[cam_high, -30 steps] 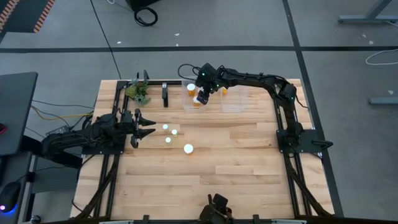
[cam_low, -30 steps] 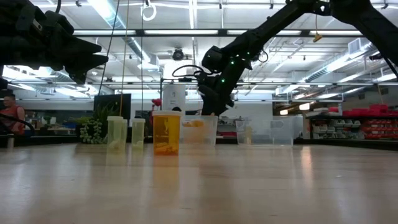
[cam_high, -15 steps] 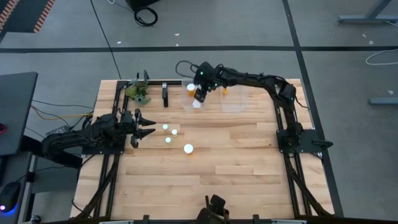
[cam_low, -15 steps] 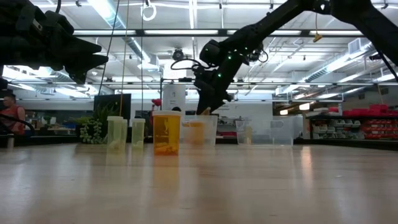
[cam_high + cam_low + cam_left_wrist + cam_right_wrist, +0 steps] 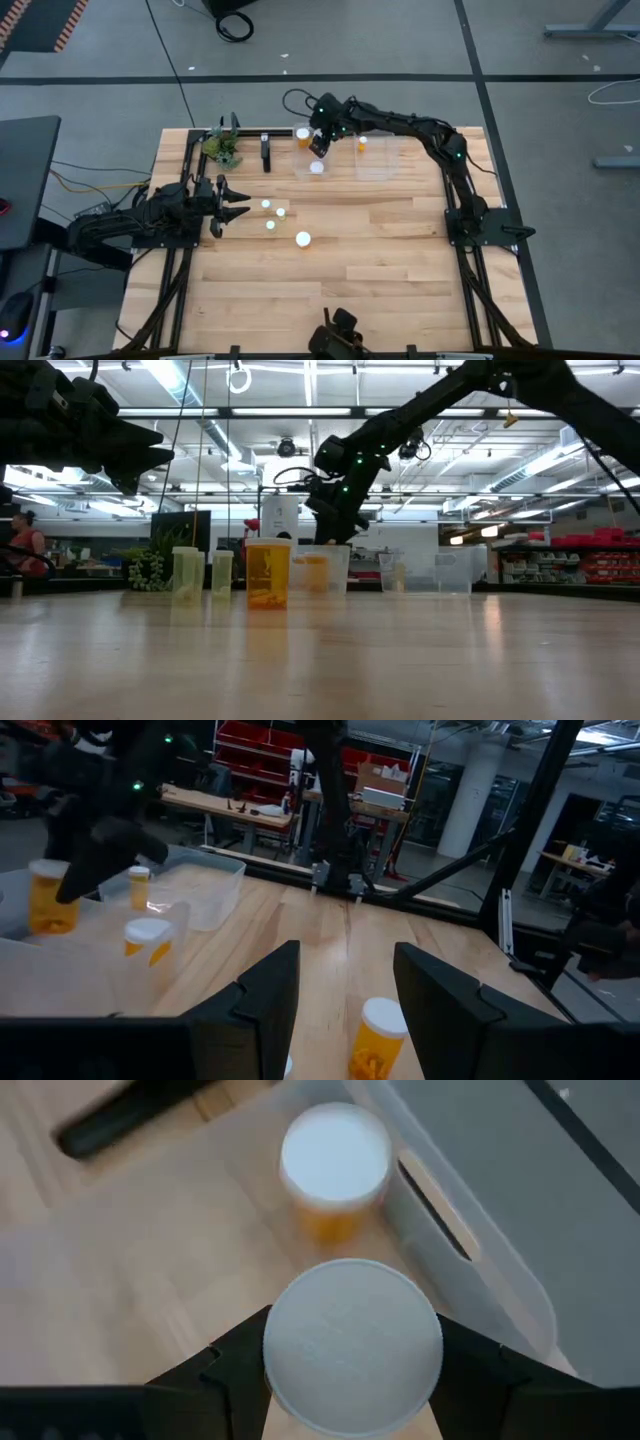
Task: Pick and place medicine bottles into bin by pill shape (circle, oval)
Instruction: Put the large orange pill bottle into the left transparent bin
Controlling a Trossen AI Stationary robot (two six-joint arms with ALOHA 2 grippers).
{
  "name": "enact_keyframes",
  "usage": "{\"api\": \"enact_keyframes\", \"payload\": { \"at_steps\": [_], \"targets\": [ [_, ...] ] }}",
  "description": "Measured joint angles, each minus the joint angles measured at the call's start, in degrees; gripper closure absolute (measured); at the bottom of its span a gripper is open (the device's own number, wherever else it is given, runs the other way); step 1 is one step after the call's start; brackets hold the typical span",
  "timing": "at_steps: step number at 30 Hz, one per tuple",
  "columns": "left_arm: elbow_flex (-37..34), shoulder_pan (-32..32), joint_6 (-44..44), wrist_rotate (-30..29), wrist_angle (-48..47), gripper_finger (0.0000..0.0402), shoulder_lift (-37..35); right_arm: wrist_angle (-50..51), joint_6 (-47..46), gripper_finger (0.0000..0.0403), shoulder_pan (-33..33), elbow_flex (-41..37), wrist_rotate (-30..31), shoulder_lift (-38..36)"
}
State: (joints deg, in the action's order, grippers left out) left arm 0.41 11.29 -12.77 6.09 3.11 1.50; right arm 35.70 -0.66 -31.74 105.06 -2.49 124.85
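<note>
Amber plastic under white caps; that's the medicine bottles (image 5: pixel 270 224). Three look binned: two in the left clear bin (image 5: pixel 335 168), one standing at its far corner (image 5: pixel 303 133), one nearer the middle (image 5: pixel 317 167); a third sits in the right clear bin (image 5: pixel 385 162), small and alone (image 5: pixel 361 143). Which pill shape each bin takes, I can't make out.

The right gripper (image 5: pixel 319 146) hangs over the left bin with its jaws around a bottle; the right wrist view looks straight down on a white cap (image 5: pixel 352 1348) framed between them, so I judge the bottle still held, not released.

Four more bottles stand on the bare worktop (image 5: pixel 380 260), bunched just ahead of the left gripper (image 5: pixel 236 207); it waits at the left edge, jaws spread and empty. So roughly three down, four to go.
</note>
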Motion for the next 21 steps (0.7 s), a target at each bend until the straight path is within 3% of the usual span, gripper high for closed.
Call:
{"api": "enact_keyframes", "payload": {
  "at_steps": [4, 21],
  "targets": [
    [0.0, 0.0, 0.0, 0.0, 0.0, 0.0230, 0.0, 5.1, 1.3, 0.0178, 0.8, 4.3, 0.7, 1.9],
    [0.0, 0.0, 0.0, 0.0, 0.0, 0.0230, 0.0, 6.7, 5.3, 0.0178, 0.4, 2.4, -1.3, 1.8]
  ]
}}
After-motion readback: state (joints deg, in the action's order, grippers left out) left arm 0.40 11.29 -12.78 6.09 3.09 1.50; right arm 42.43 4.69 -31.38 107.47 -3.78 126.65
